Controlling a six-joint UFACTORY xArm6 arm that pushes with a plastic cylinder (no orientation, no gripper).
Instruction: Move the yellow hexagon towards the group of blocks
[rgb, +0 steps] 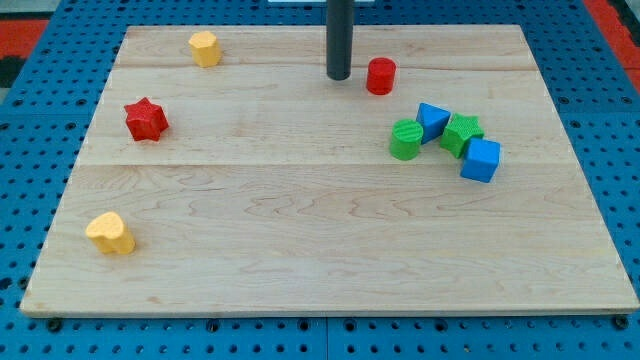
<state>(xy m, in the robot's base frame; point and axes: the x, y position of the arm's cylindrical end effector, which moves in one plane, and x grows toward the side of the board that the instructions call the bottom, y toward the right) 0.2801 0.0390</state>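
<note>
Rod's tip (339, 77) is resting near the board's top edge; no jaws on this rig, so no grip state. Yellow hexagon (204, 48) is sitting well to the tip's left, slightly above. Group of blocks (446, 141) is lying on the tip's opposite side, lower right; red cylinder (380, 76) is standing just right.

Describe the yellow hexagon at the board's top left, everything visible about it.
The yellow hexagon is a small, faceted block of matte, plastic-looking yellow, resting flat on the wooden board near its top-left corner. It stands alone; nothing touches it. My tip is well off to its right, beside the red cylinder. The red star lies below it, and the group of blocks is far across at the view's right.
</note>
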